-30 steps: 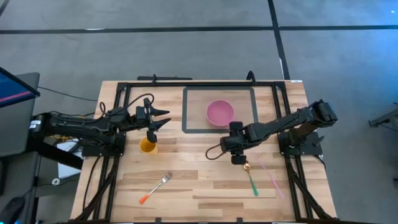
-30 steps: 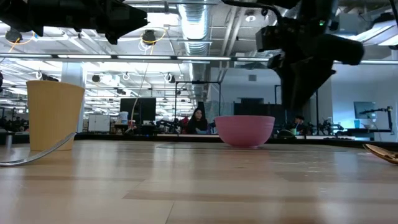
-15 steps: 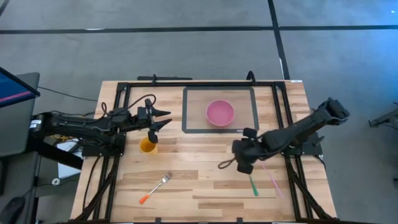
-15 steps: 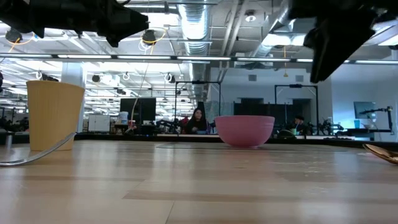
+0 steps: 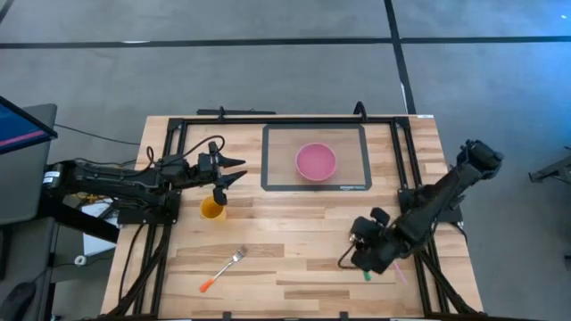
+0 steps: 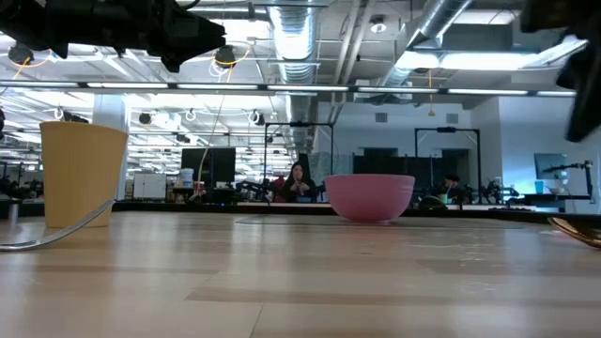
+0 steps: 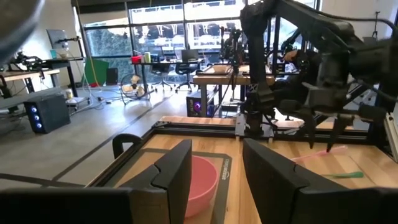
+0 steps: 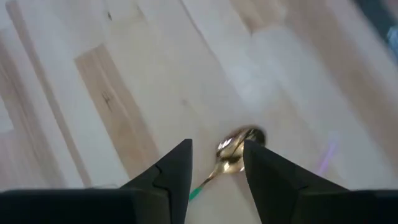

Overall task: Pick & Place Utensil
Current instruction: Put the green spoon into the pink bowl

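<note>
Two parted fingers of the right gripper [image 8: 214,171] hover over the green-handled spoon [image 8: 235,149], while the left gripper [image 5: 234,169], also unclenched, waits above the yellow cup [image 5: 212,209].

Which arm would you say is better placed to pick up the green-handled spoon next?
The right: its tool hangs open directly over the green-handled spoon, while the left tool waits far across the table above the yellow cup.

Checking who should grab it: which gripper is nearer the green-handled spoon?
Right. The right gripper hovers over the spoon, open; the left gripper hangs across the table above the yellow cup.
</note>
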Controlling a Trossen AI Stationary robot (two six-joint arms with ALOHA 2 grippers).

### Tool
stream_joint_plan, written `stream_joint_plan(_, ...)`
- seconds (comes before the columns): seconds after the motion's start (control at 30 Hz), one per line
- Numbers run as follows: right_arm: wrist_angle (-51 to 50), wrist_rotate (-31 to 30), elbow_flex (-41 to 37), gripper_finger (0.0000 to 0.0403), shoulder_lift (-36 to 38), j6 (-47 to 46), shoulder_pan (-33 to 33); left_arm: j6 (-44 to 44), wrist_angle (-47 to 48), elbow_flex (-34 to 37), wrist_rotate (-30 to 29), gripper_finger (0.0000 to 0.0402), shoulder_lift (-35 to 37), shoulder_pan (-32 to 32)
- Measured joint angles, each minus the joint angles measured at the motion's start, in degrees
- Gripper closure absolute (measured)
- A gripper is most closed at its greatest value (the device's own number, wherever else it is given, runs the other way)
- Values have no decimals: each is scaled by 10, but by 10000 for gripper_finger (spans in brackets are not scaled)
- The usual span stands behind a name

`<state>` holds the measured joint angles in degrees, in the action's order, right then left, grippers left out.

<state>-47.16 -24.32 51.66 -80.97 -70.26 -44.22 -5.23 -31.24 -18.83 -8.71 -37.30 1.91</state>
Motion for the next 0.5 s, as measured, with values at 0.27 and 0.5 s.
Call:
stream_joint_plan(0.27, 33, -1, -1, 269, -85, -156, -71, 2, 0, 0, 0, 257, 0, 0)
stream_joint_plan(0.5, 38, -12, -2, 269, -134, -242, -103, 2, -1, 0, 0, 257, 0, 0)
